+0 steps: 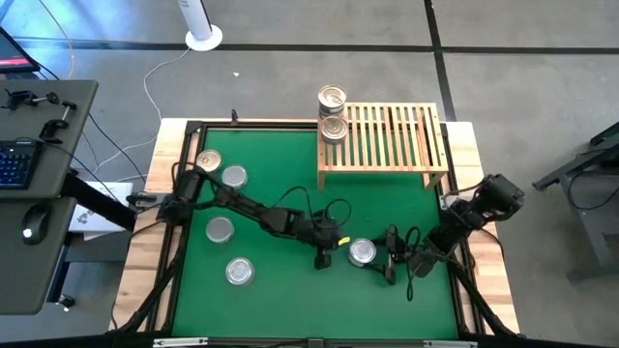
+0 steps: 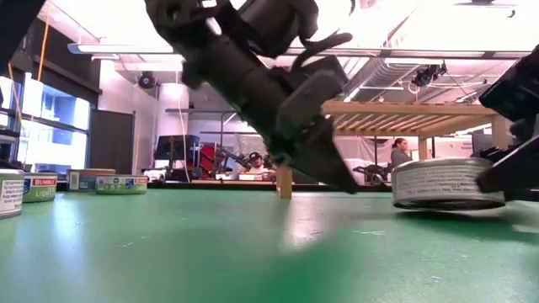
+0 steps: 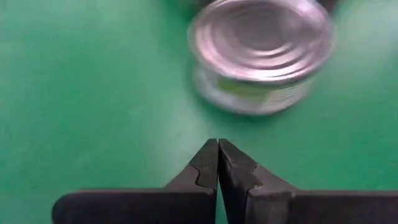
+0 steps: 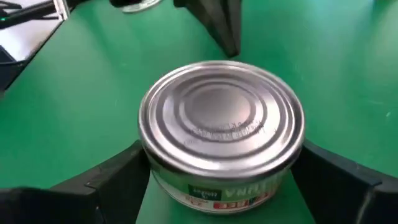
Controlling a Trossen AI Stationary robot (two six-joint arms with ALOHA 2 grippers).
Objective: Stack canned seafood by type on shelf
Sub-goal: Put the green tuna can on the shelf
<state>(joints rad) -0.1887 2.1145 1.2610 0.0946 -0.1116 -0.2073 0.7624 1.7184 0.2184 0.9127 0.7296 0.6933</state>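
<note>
A silver tin [image 1: 362,252] is just off the green mat between my two grippers. My right gripper [image 4: 221,171] is open, one finger [image 4: 115,177] on each side of that tin [image 4: 221,134]. My left gripper [image 3: 217,155] is shut, just to the tin's left [image 1: 322,259], its tips low over the mat [image 2: 341,181], touching nothing. The slatted shelf [image 1: 387,145] stands at the far right, with two tins [image 1: 333,99] [image 1: 334,128] at its left end. Several more tins [image 1: 221,229] stand on the mat at the left. My right gripper reaches level from the table's right side, its fingers against the tin's side wall [image 4: 155,177]. They hold it. The tin is slightly tilted, just off the mat.
A gold-toned tin [image 1: 208,160] and silver ones [image 1: 234,177] [image 1: 239,272] stand on the mat's left half. A pale wooden frame [image 1: 145,242] borders the mat. A desk with a keyboard [image 1: 14,164] stands beyond the left edge. In the low view, people sit in the room behind.
</note>
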